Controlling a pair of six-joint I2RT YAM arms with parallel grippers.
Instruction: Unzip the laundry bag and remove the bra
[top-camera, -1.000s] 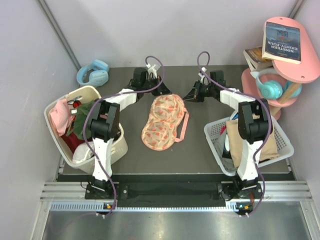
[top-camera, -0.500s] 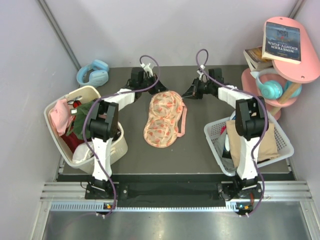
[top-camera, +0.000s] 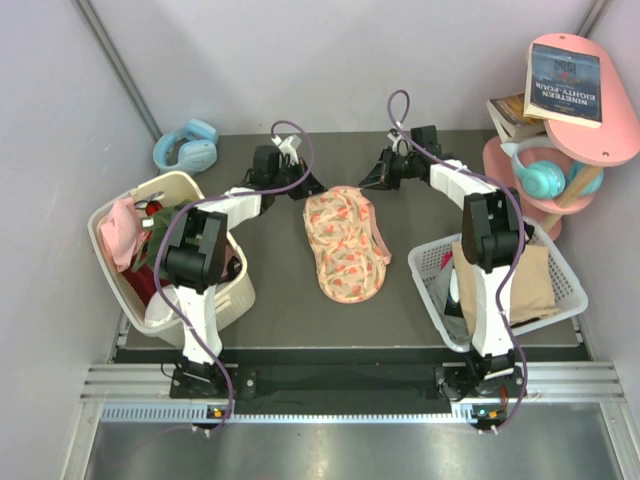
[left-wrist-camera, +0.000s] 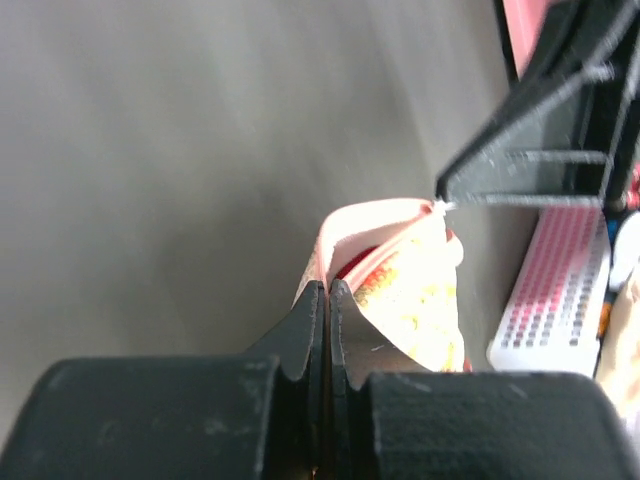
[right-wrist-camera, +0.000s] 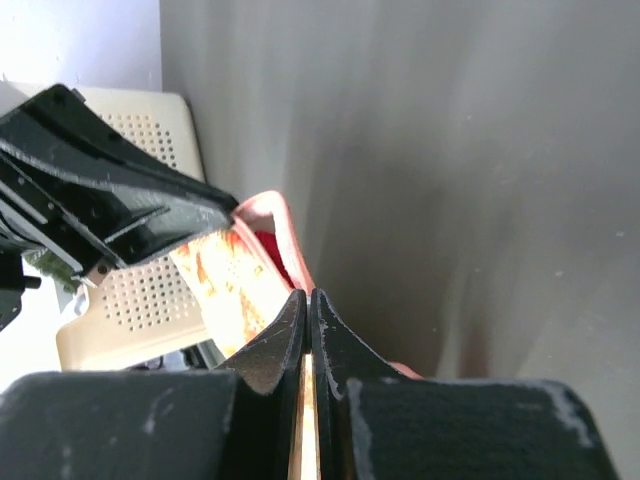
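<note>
Grey dark matting (top-camera: 250, 290) covered the table, between pale lilac walls (top-camera: 60, 100). At the left stood a cream plastic basket (top-camera: 172, 180) with clothes, and blue headphones (top-camera: 186, 146) behind it. The left gripper (top-camera: 306, 189) was pinched tight on the far pink edge of the cream-peach printed laundry bag (top-camera: 347, 245), which lay mid-table. A deep red bra (left-wrist-camera: 358, 270) showed inside its opening. The right gripper (top-camera: 378, 180) was closed on the same edge. A white mesh basket (top-camera: 428, 268) stood at the right.
</note>
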